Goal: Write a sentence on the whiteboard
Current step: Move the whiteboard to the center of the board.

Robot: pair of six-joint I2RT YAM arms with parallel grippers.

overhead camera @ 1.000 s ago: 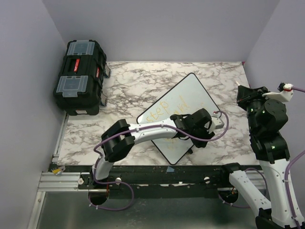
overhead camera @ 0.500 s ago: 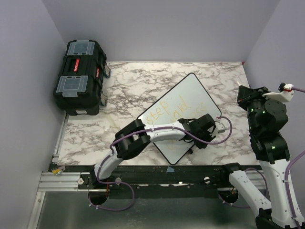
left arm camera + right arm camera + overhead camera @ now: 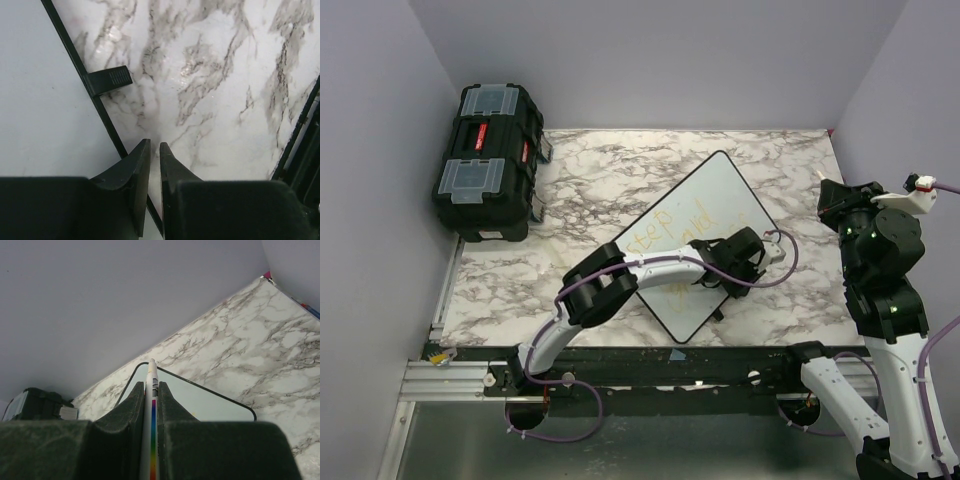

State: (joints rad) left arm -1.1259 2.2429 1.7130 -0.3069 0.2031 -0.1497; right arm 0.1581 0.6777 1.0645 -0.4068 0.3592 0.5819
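Note:
The whiteboard [image 3: 720, 195] lies flat on the marble table, turned like a diamond. The sentence [image 3: 682, 226] shows as faint yellow-orange words across it. My left gripper [image 3: 738, 268] hangs over the board's near right edge. From the wrist, its fingers [image 3: 154, 145] stand shut above the black rim [image 3: 75, 50], with only a thin slit and nothing between them. A board foot [image 3: 107, 78] juts from the rim. My right gripper [image 3: 835, 195] is held up at the right, off the board. It is shut [image 3: 151, 385] on a white marker [image 3: 151, 371] with a rainbow stripe, pointing at the board [image 3: 210, 402].
A black toolbox [image 3: 488, 160] stands at the table's far left corner. A black rail [image 3: 650, 362] runs along the near edge, with both arm bases on it. Walls close in the back and both sides.
The left jaws have closed. The left elbow has swung right along the board, and the board's right corner seems slightly shifted toward the back. The right arm has not moved.

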